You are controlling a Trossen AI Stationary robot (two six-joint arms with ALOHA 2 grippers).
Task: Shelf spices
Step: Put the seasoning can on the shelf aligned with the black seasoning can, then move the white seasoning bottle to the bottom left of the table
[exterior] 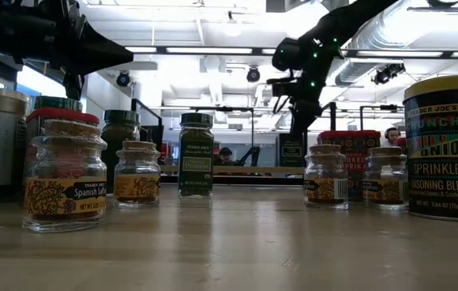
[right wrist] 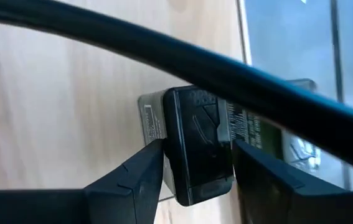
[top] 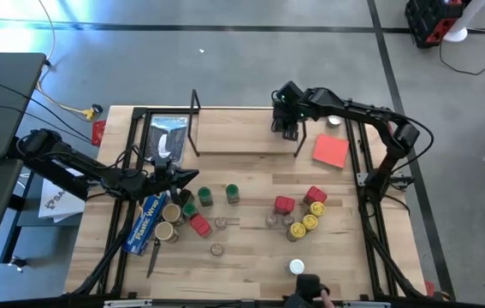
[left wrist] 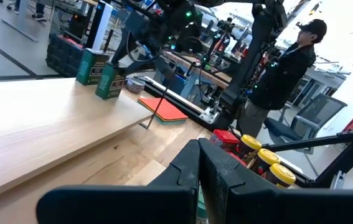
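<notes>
The shelf (top: 242, 133) is a light-wood board at the table's far middle. Two green tins (left wrist: 89, 65) (left wrist: 109, 79) stand upright on its right end. My right gripper (top: 286, 130) slants down over them. In the right wrist view its open fingers (right wrist: 145, 171) stand on either side of one tin's dark lid (right wrist: 198, 143); the other tin (right wrist: 288, 134) is just beyond. Loose spices stand on the table in a left group (top: 205, 197) and a right group (top: 309, 222). My left gripper (top: 189, 176) hovers shut above the left group, holding nothing. My right gripper comes from above, slanting down, one finger at each side of the tin's dark lid (right wrist: 182, 155). The gaps at the lid are too narrow to tell whether the fingers touch it. The tin stands upright on the shelf board.
A long blue plastic-wrap box (top: 146, 222) lies at the left, and a flat red sheet (top: 331, 151) lies right of the shelf. A black wire upright (top: 195, 120) stands at the shelf's left end. A white-lidded jar (top: 297, 267) sits near the front edge. A person (left wrist: 288, 62) stands beyond the table.
</notes>
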